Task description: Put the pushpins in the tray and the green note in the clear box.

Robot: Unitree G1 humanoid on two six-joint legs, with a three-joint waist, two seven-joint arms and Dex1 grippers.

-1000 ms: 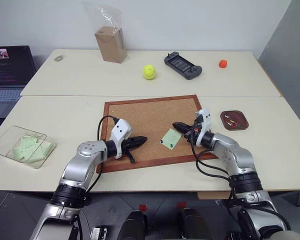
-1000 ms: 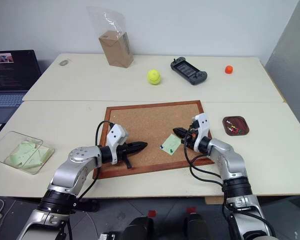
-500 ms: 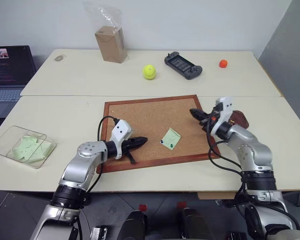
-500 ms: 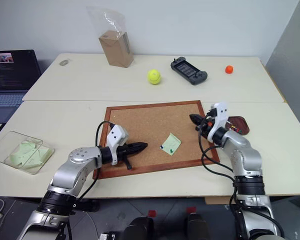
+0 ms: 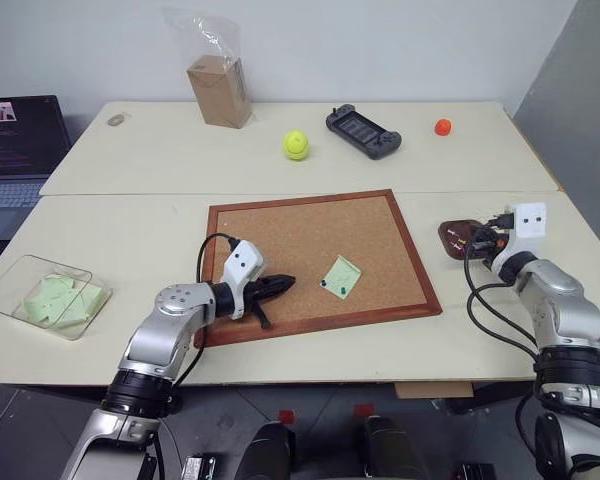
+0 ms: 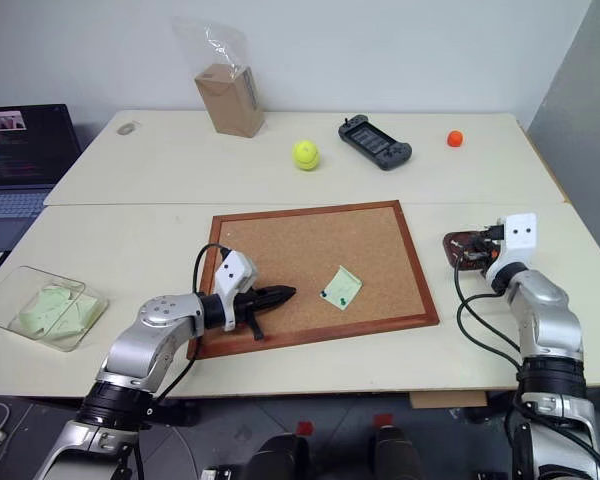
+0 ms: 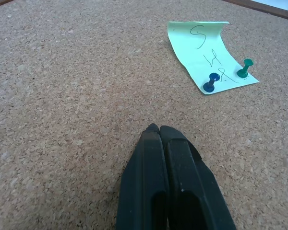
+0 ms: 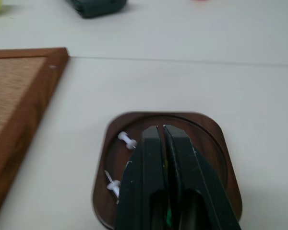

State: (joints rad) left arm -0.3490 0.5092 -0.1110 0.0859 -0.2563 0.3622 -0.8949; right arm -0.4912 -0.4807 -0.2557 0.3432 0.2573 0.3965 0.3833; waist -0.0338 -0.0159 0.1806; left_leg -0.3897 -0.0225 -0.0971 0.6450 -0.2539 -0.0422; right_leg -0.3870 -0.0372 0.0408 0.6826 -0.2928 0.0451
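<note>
The right tool [image 8: 162,129] hangs over the reddish-brown tray [image 8: 212,132] at the bench's right side, fingers pressed together; two white pushpins [image 8: 127,141] lie in the tray. The left tool [image 7: 158,129] rests over the cork board [image 5: 280,225], fingers pressed together, left of the green note [image 7: 206,55], which is pinned by a blue pushpin [image 7: 211,82] and a green pushpin [image 7: 245,68]. The clear box [image 5: 10,275] sits far left

Two silver-grey metal arms with rounded joint housings, black ribbed bands at the elbows, looping black cables, a white camera block on each wrist, left gripper [image 5: 278,283] and right gripper [image 8: 163,139] with tapered matte-black jaws
</note>
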